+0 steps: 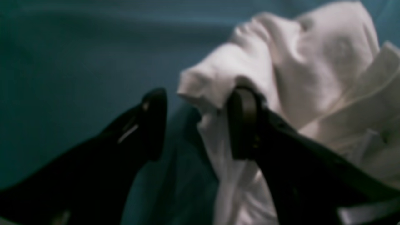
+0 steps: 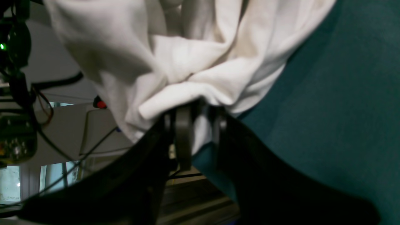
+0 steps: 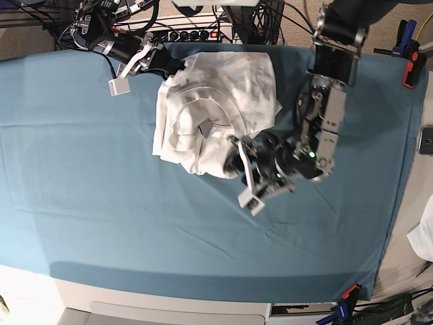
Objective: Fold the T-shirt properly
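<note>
Base view, crumpled T-shirt (image 3: pixel 216 108) on teal sheet (image 3: pixel 101 203), cables (image 3: pixel 196 20) behind

T-shirt (image 3: pixel 216 108) plain white, no print, greyish shadows in the wrinkles. Cloth sheet (image 3: pixel 101 189) over the bench solid teal, no pattern. Left hand (image 1: pixel 197 122) black fingers; right hand (image 2: pixel 197 137) black too. Small green light on left arm (image 3: pixel 310 154). Orange-red clamp (image 3: pixel 409 68) at the bench edge.
</note>
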